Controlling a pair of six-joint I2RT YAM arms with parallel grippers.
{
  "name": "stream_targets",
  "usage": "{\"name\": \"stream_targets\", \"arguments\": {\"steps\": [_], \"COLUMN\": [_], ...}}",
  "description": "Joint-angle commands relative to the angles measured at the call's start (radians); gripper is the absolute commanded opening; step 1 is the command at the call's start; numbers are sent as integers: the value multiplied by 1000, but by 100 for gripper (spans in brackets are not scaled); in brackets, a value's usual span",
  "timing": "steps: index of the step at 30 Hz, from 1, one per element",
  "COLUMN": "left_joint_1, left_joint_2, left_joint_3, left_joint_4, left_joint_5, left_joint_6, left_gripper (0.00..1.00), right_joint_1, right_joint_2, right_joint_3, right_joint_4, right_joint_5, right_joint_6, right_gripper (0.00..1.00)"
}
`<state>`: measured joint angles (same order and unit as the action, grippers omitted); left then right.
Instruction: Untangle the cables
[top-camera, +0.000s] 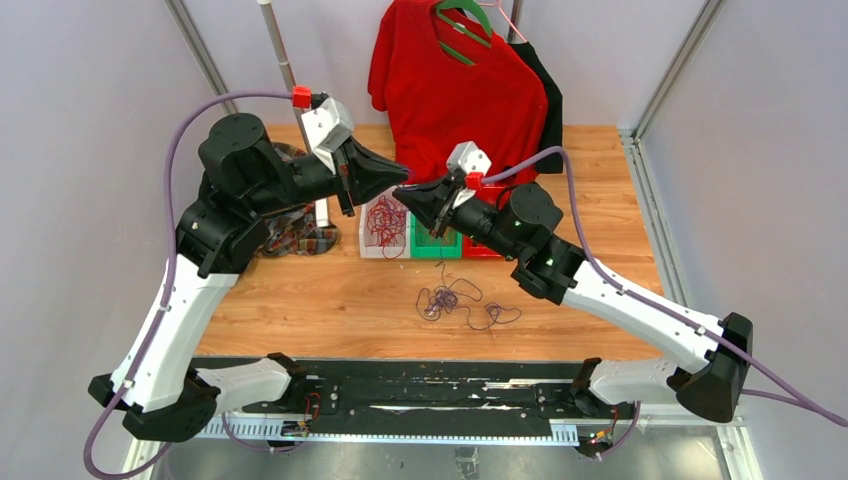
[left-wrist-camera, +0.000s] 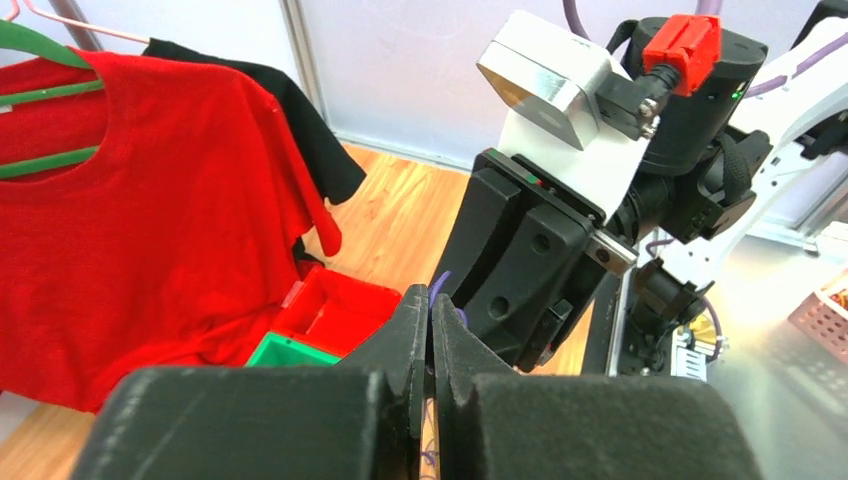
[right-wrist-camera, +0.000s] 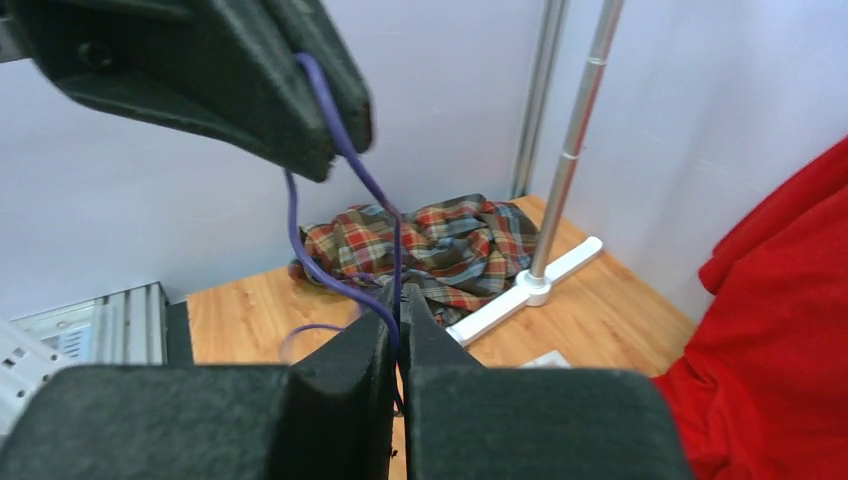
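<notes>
A loose tangle of purple cables (top-camera: 452, 298) lies on the wooden table (top-camera: 320, 300), and a thin strand rises from it toward the grippers. My left gripper (top-camera: 404, 178) and right gripper (top-camera: 412, 190) meet tip to tip above the bins. In the left wrist view the left gripper (left-wrist-camera: 431, 300) is shut on a purple cable (left-wrist-camera: 438, 284). The right wrist view shows the right gripper (right-wrist-camera: 400, 298) shut on the same purple cable (right-wrist-camera: 340, 150), which runs up to the left gripper's fingers (right-wrist-camera: 300, 110). Red cables (top-camera: 383, 222) fill a white bin.
A green bin (top-camera: 432, 245) and a red bin (top-camera: 482, 247) stand beside the white bin (top-camera: 366, 240). A red T-shirt (top-camera: 450, 90) hangs at the back on a green hanger. A plaid cloth (top-camera: 292, 238) lies by the stand's pole (top-camera: 278, 50).
</notes>
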<state>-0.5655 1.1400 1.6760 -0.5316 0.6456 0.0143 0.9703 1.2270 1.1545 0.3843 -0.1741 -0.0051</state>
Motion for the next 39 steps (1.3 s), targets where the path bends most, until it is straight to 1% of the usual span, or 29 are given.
{"name": "stream_targets", "arguments": {"steps": [1, 2, 3, 5, 6, 7, 8, 9, 10, 11, 14, 17, 21, 26, 32, 36, 39], "left_joint_1": [-8, -8, -8, -8, -8, -8, -8, -8, -8, -8, -7, -3, 11, 29, 42, 94, 110], "left_joint_2": [9, 14, 20, 26, 26, 24, 21, 18, 19, 25, 32, 0, -45, -75, -101, -89, -79], "left_joint_3": [53, 67, 86, 108, 112, 112, 105, 98, 93, 93, 75, 6, -74, -110, -184, -212, -209], "left_joint_4": [1, -13, -28, -50, -60, -74, -94, -124, -168, -220, -336, -365, -365, -370, -366, -366, -374], "left_joint_5": [-16, -30, -49, -123, -166, -194, -213, -232, -254, -264, -296, -308, -306, -300, -290, -247, -239], "left_joint_6": [-40, -24, 1, 47, 80, 115, 154, 189, 223, 256, 314, 336, 350, 368, 396, 385, 387], "left_gripper": [12, 25, 34, 66, 80, 90, 96, 99, 100, 98, 98, 98, 98, 98, 98, 98, 98], "right_joint_1": [-61, -84, -113, -173, -204, -235, -265, -296, -325, -353, -446, -509, -567, -609, -625, -625, -625], "right_joint_2": [-20, -30, -38, -50, -54, -56, -53, -47, -41, -26, 10, 47, 106, 179, 254, 292, 316], "right_joint_3": [47, 51, 60, 79, 89, 97, 104, 110, 115, 122, 136, 129, 130, 134, 143, 120, 90], "right_joint_4": [0, -10, -28, -72, -87, -101, -110, -114, -115, -115, -91, -36, 24, 69, 89, 118, 135], "right_joint_5": [38, 37, 50, 72, 83, 99, 112, 117, 119, 116, 64, 49, 46, 32, 17, 15, -8], "right_joint_6": [36, 40, 40, 41, 43, 42, 39, 35, 33, 35, 74, 95, 87, 109, 128, 155, 159], "right_gripper": [0, 1, 0, 1, 1, 1, 0, 0, 1, 1, 1, 1, 1, 0, 1, 1, 1]}}
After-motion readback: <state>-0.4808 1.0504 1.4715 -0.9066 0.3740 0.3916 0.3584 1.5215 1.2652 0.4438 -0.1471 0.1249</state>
